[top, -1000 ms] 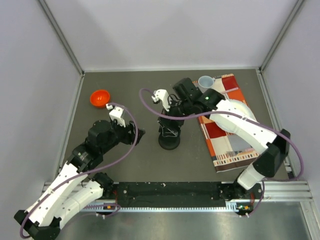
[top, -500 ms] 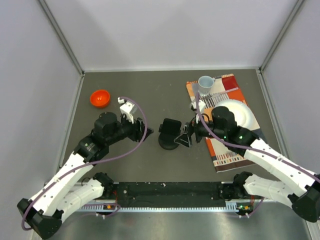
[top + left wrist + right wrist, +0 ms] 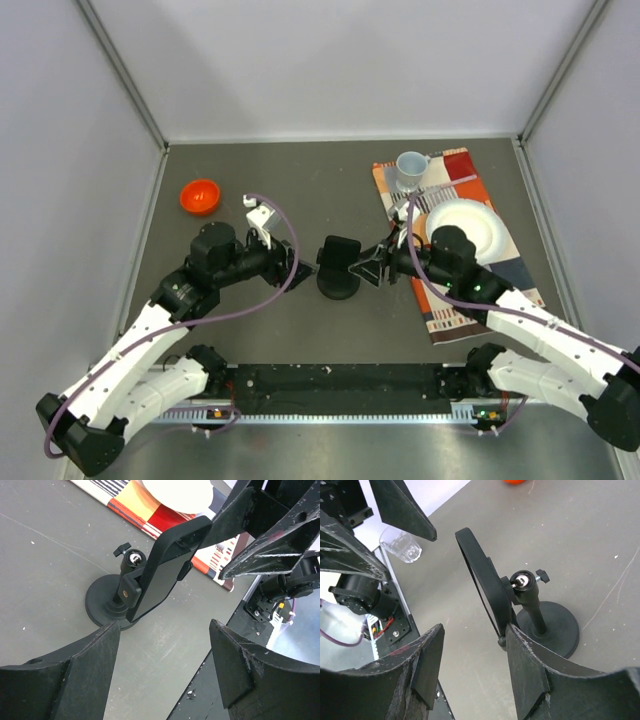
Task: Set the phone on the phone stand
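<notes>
Your right fingers (image 3: 420,667), spread, are nearer: the phone (image 3: 485,580) leans upright on the phone stand (image 3: 551,624) just ahead between them; left fingers (image 3: 90,665), also spread, face it.

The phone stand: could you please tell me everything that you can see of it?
The phone stand is black and looks like matte plastic. It has a round disc base lying flat on the grey table, a short upright post, and a shiny ball joint with a small thumb screw. The clamp on top holds the phone, which leans at a tilt above the base.
</notes>
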You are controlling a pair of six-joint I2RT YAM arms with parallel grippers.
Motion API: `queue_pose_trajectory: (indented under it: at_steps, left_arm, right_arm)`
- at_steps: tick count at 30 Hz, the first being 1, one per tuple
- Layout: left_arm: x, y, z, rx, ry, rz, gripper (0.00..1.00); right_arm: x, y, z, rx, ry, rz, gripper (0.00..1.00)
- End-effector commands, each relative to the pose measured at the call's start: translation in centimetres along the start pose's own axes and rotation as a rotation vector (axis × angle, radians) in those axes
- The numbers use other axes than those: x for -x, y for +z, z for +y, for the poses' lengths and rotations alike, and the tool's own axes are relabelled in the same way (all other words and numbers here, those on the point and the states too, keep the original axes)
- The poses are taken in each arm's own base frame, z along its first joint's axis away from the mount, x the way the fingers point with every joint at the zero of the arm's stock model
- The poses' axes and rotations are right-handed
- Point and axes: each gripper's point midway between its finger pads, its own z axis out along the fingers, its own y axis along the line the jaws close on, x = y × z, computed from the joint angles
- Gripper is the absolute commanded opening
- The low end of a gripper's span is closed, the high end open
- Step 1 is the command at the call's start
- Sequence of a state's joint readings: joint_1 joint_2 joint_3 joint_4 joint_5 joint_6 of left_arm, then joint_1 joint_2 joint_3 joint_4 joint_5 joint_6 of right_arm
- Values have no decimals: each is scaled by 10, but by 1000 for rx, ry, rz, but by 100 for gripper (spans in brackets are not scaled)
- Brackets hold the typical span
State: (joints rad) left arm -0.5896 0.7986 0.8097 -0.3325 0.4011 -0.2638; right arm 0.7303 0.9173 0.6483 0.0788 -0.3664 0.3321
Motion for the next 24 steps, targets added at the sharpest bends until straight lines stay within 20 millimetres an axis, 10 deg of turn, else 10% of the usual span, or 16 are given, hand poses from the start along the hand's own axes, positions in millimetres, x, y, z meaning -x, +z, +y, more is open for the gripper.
queue_pose_trajectory:
  at_steps: [1, 14, 24]
  left_arm:
    - [16, -5, -13, -58, 46, -61, 77]
    - [15, -20, -21, -80, 72, -76, 78]
    - [25, -34, -26, -63, 80, -114, 78]
  right_arm:
    - [34, 4, 0, -5, -86, -95, 53]
    - [46, 13, -4, -15, -165, -52, 63]
    - [40, 31, 9, 211, -229, 65, 37]
